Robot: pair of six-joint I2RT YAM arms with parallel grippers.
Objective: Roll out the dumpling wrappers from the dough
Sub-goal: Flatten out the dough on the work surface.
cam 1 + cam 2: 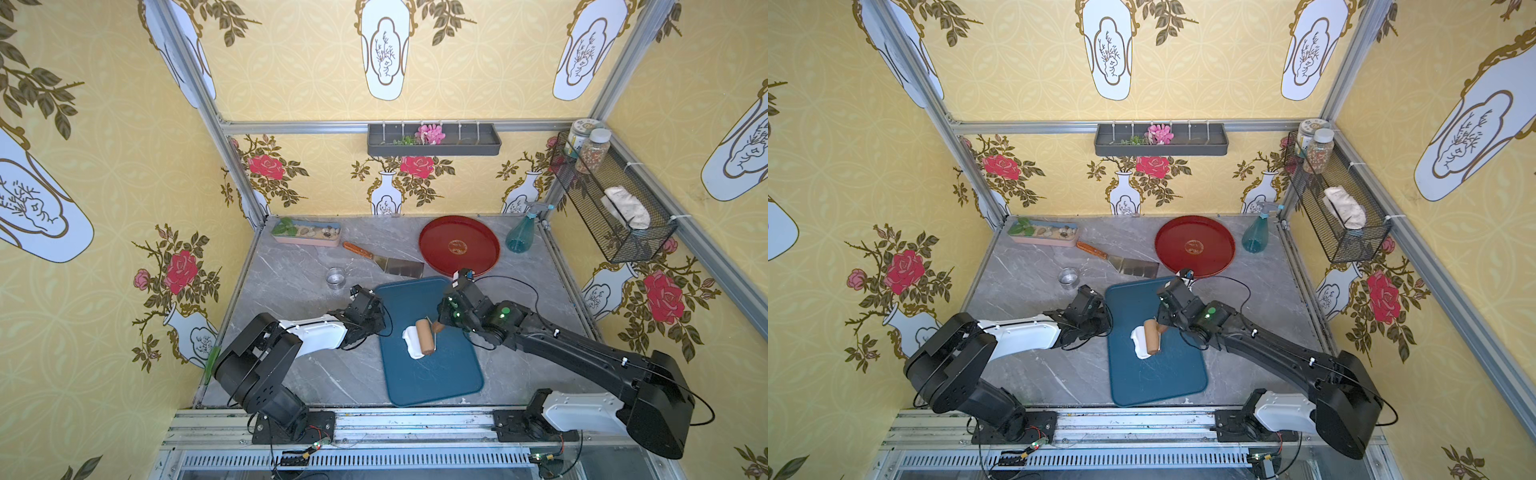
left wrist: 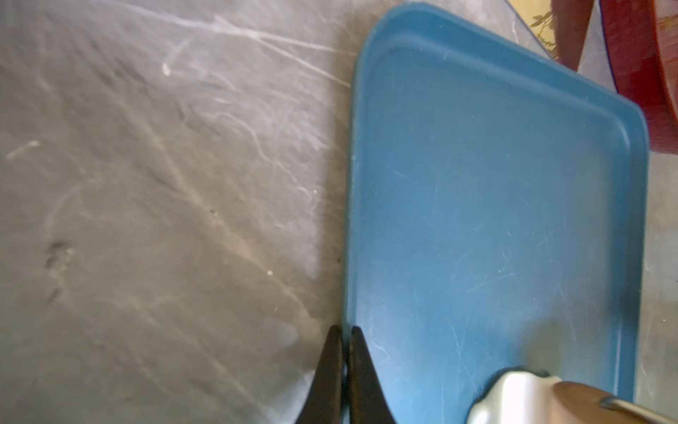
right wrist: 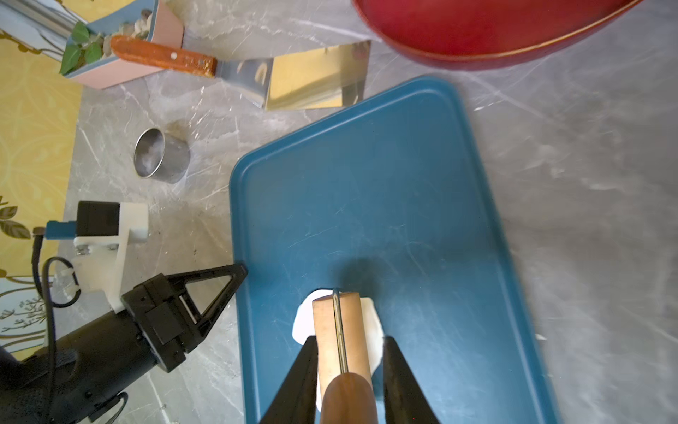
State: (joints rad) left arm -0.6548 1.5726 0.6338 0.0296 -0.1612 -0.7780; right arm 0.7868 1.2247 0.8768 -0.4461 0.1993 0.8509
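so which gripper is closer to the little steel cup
Left. The left gripper, shut, rests at the edge of the blue tray that faces the steel cup, nothing between them. The right gripper holds the roller on the dough mid-tray, farther away.

The counter [image 1: 291, 291] is smooth grey-veined stone. The blue tray [image 3: 367, 183] is matt, scratched plastic. The roller [image 3: 326, 330] is smooth wood, the dough [image 3: 302, 319] matt white. The scraper [image 3: 315, 80] is mirror-bright steel, the ring cup [image 3: 172, 161] shiny metal, the red tray [image 3: 477, 33] glossy.

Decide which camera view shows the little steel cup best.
The right wrist view: the steel cup appears largest there, with its open mouth and shiny wall clear. Both top views show it small, near the blue tray. The left wrist view misses it.
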